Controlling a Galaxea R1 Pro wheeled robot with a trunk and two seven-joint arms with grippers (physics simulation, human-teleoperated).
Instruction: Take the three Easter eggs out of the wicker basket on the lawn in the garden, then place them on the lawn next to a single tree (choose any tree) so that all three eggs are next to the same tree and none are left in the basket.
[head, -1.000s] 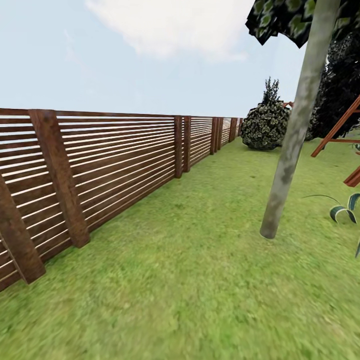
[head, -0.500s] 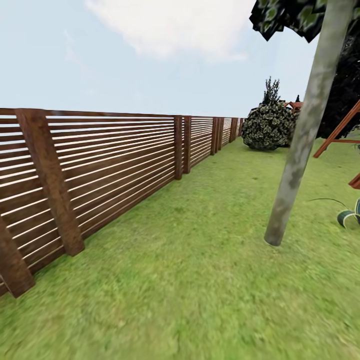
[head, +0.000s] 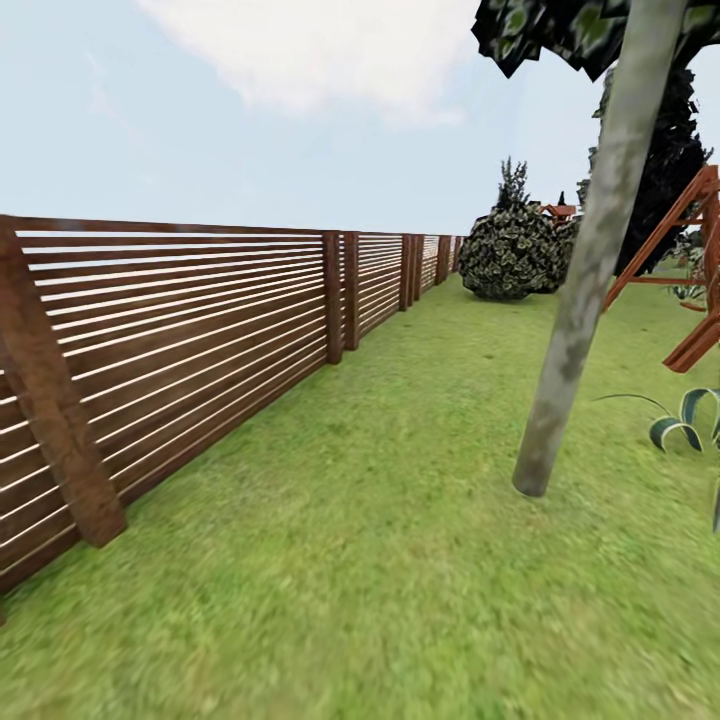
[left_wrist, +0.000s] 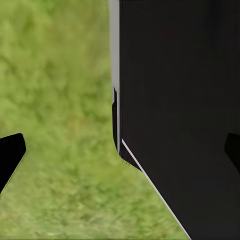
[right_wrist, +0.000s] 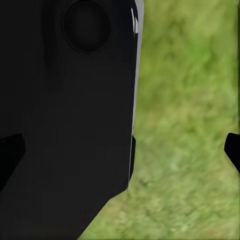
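One tree (head: 585, 270) trunk, leaning slightly right.

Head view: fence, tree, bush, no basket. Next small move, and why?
Probably keep turning the base right. The tree stands on the lawn beside the fence, but no basket or eggs are in sight, and both wrist views look down at grass with nothing held between the fingers.

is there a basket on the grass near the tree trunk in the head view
No, the grass around the tree trunk is bare; only a striped leafy plant grows beside it.
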